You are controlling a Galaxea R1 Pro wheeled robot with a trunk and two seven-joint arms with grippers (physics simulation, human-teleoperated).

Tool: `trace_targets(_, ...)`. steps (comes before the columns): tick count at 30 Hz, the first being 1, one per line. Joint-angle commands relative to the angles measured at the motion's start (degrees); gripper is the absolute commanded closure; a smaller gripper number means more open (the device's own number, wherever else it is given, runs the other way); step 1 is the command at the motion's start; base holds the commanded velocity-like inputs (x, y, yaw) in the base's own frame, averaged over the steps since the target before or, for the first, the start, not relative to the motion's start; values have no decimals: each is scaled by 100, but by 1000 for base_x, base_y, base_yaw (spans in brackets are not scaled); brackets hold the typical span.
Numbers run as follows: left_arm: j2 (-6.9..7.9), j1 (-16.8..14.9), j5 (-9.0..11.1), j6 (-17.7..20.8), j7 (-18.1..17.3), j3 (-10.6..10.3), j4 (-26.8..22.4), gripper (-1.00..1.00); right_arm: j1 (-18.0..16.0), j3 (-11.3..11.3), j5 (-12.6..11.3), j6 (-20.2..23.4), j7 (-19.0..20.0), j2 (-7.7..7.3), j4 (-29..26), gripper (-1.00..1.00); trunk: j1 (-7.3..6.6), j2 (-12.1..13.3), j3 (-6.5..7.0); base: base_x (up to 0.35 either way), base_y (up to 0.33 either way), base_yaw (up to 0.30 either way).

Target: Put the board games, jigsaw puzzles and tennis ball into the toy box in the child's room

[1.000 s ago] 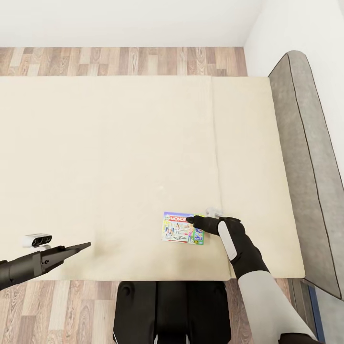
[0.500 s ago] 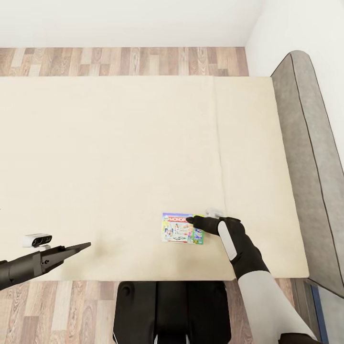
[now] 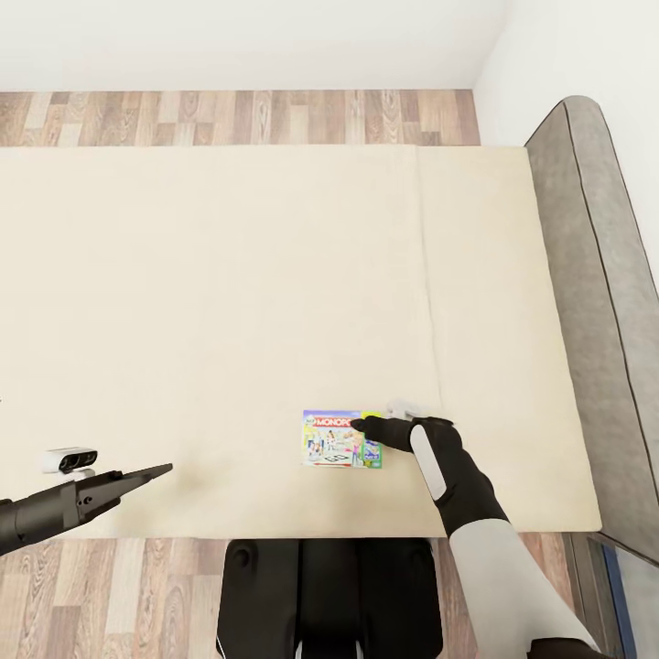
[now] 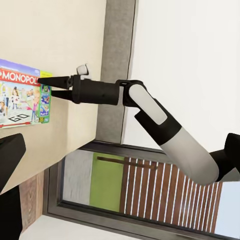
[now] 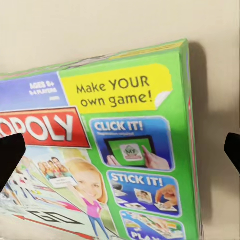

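Contact is close: right gripper (image 3: 359,424), jaws parted, now reaches over the game (image 3: 335,439) on the bed (image 3: 229,275). Box has slid slightly left (possibly camera shift); no grasp yet. Left gripper (image 3: 163,470) idles, state unclear.

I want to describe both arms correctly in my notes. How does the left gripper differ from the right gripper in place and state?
The right gripper is over the right edge of the board game on the bed, while the left gripper is far from the game, near the bed's front edge. The right gripper's fingers are open, one on each side of the box edge; whether the left gripper is open cannot be told. Both are black and hold nothing.
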Motion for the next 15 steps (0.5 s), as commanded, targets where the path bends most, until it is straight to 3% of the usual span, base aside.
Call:
trace_targets(1, 2, -1, -4, 61, -23, 0, -1, -100, -2, -26, 20, 31, 44, 7, -5, -100, 3, -9, -6, 0, 0, 0)
trace_targets(15, 195, -1, -5, 61, -23, -26, -1, -100, 7, 10, 21, 31, 44, 49, -5, -100, 3, -9, -6, 0, 0, 0)
